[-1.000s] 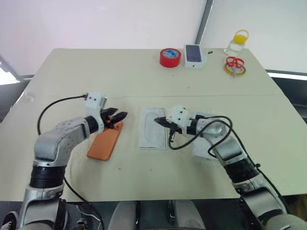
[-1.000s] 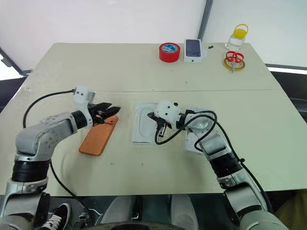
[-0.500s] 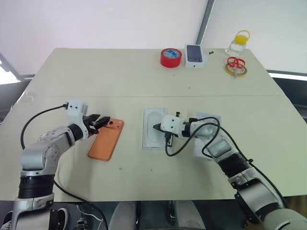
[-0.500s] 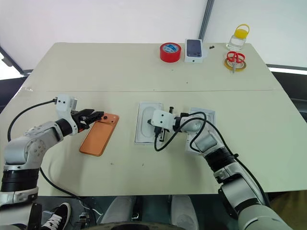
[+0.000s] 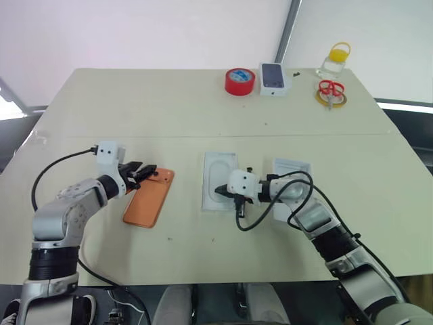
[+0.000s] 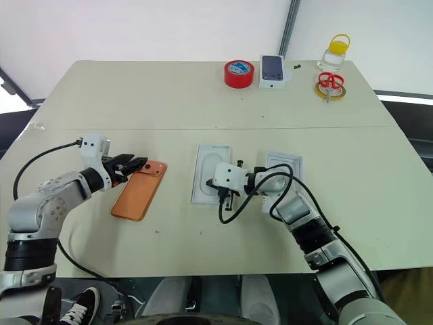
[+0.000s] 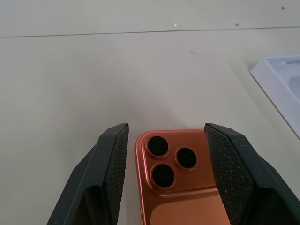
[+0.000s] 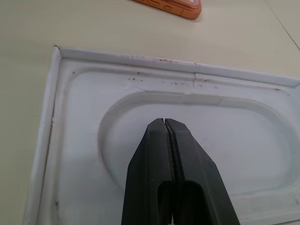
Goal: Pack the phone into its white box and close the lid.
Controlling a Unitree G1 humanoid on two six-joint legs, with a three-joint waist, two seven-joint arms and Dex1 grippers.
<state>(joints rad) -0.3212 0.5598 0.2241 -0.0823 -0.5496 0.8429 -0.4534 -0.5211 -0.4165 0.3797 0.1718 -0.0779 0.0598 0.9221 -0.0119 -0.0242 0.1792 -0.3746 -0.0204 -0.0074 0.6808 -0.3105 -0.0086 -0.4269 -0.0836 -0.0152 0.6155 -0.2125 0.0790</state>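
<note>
The phone (image 5: 149,197) lies back-up on the bench (image 5: 169,115), its 3 lenses between the fingers of the left end effector (image 7: 166,178), which stands wide around that end without gripping. Just to its right sits the white box (image 5: 220,180), tray empty. The right end effector (image 8: 165,123) hovers over the tray, pinched closed, holding nothing.

arms: silver-grey jointed shells, black elbow bands | wrists: white camera blocks | cables: black, looping | left gripper (image 5: 145,172), right gripper (image 5: 219,190): black textured fingers
</note>
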